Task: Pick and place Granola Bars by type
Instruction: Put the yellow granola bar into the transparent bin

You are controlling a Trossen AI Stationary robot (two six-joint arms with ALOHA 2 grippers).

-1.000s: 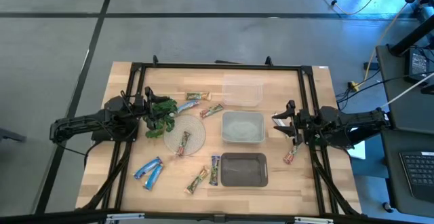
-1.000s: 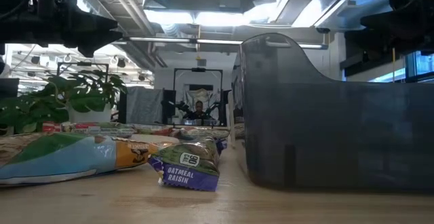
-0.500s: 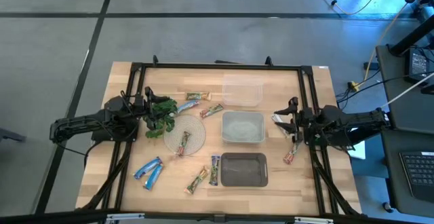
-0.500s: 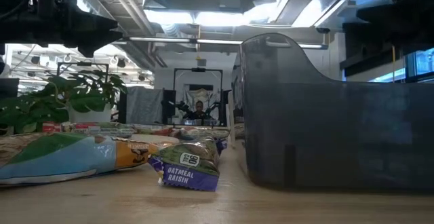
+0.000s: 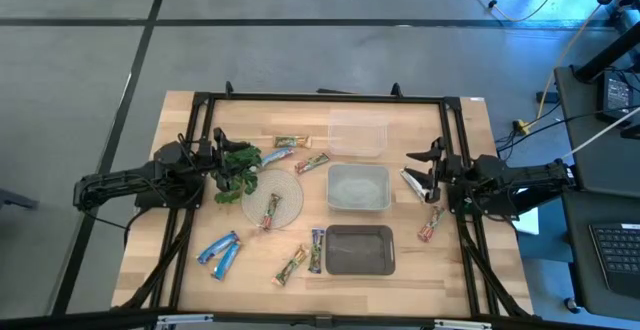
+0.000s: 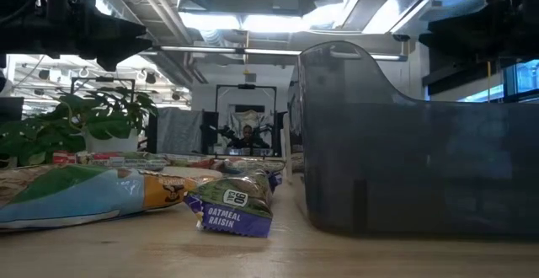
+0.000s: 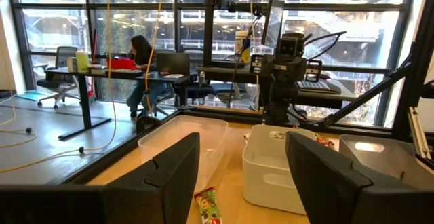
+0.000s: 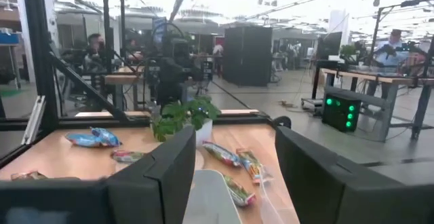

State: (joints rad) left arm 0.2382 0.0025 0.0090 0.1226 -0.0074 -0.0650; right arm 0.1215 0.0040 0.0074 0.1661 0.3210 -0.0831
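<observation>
Granola bars lie flat and scattered on the table: three at the far side (image 5: 291, 142), one on the beige round mat, two blue ones (image 5: 219, 252), a green-tan one (image 5: 291, 266), a dark one (image 5: 316, 250) and a red-pink one (image 5: 430, 227). A small silvery wrapped piece (image 5: 410, 178) lies just ahead of my right gripper (image 5: 428, 173), which is open beside the pale bin. My left gripper (image 5: 215, 155) is open at the leafy sprig (image 5: 237, 170). In the left wrist view a red-green bar (image 7: 209, 207) lies below the open fingers.
Three bins stand mid-table: a clear one (image 5: 357, 135) far, a pale one (image 5: 358, 187) in the middle, a dark one (image 5: 359, 249) near. The beige round mat lies left of them. A black frame borders the table. The dark bin (image 6: 421, 160) fills the low view's right.
My right gripper has shifted slightly toward the table's far edge and stayed open. The bars, the bins and my left arm have kept still.
</observation>
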